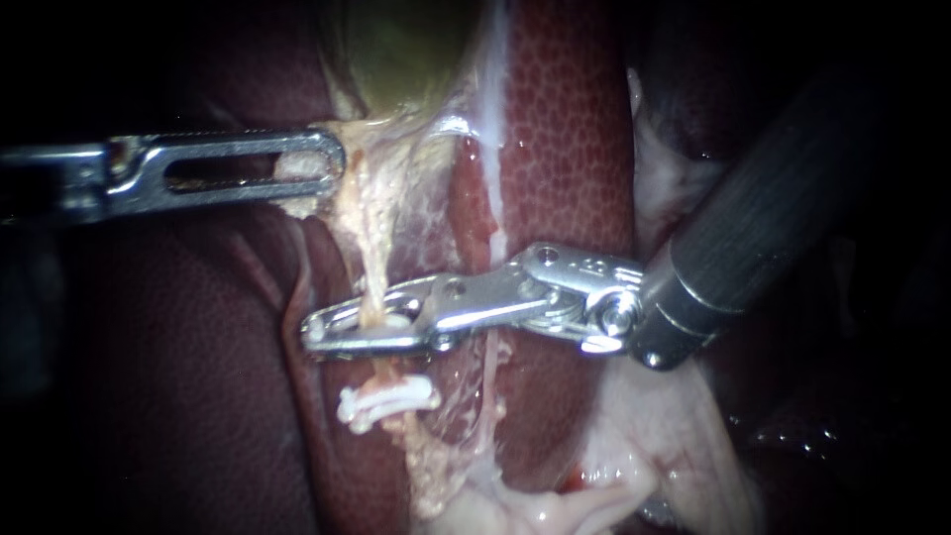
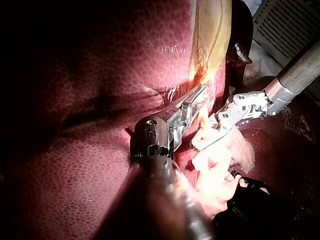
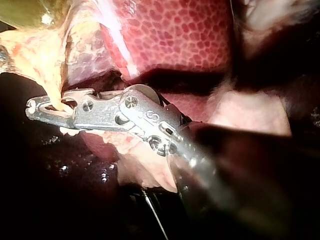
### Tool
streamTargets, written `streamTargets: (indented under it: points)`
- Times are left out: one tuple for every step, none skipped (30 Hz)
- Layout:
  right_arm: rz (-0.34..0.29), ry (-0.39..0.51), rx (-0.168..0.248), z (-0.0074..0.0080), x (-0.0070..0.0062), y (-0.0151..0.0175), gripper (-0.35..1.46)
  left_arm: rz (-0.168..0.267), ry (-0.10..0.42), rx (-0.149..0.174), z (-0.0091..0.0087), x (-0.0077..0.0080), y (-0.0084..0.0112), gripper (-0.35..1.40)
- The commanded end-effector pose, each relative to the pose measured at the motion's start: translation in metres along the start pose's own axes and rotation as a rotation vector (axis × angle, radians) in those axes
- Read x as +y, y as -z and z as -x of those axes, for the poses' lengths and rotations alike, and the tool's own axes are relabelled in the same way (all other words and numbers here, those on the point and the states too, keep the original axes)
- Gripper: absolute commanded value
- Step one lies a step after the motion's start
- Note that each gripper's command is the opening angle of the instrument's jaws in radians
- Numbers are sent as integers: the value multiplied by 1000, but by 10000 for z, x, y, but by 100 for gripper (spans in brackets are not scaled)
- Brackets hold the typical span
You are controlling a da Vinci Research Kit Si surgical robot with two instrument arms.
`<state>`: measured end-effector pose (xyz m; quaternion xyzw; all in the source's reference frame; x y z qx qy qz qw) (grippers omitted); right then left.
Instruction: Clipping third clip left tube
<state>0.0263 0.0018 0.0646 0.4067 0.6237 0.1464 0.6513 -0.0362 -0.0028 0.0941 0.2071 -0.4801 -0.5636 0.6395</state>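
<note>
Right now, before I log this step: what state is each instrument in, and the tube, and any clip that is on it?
left instrument, shut on tissue just below the gallbladder
right instrument, shut on the left tube
left tube, stretched thin, running down from the gallbladder
white clip, closed across the left tube, below the right instrument

No text, label or number can be read, save a letter "S" on the right instrument. A printed sheet (image 2: pixel 287 25), well beyond the right instrument's (image 2: pixel 201 141) jaws, bears lines too small to read.
</note>
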Motion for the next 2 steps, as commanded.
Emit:
streamTargets:
  points:
    - [0, 0, 0, 1, 0, 0, -35, 0, 0, 0, 0, 0, 0, -16]
    - [0, 0, 0, 1, 0, 1, -35, 0, 0, 0, 0, 0, 0, -16]
